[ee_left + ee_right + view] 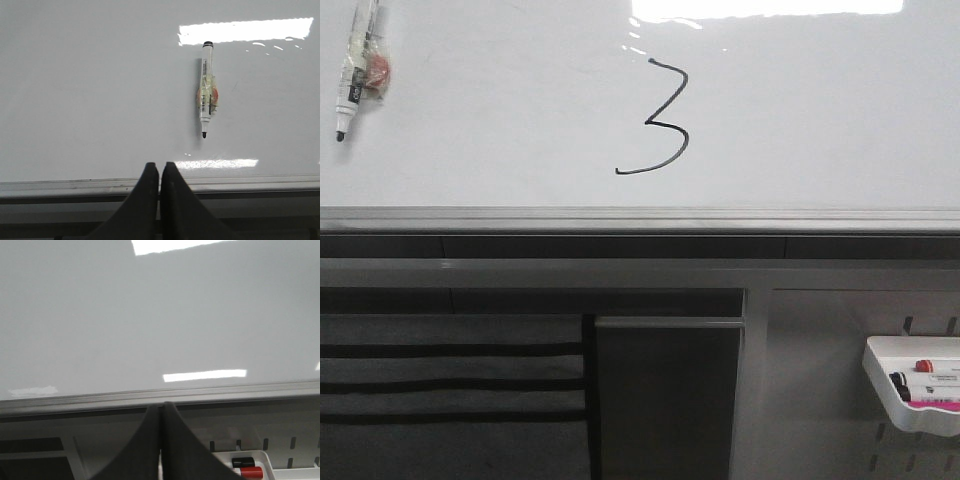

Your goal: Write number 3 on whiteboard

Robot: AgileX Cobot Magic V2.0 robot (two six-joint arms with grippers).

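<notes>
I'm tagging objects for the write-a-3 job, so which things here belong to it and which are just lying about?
Part of the job:
- the number 3, already drawn
- the whiteboard it sits on
- the marker lying on the board, held by neither gripper

Just lying about:
- the white tray on the pegboard panel
- the spare markers in that tray

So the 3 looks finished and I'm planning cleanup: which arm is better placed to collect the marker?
Left, probably: the marker lies ahead of the left gripper; the right wrist view lacks it.
</notes>
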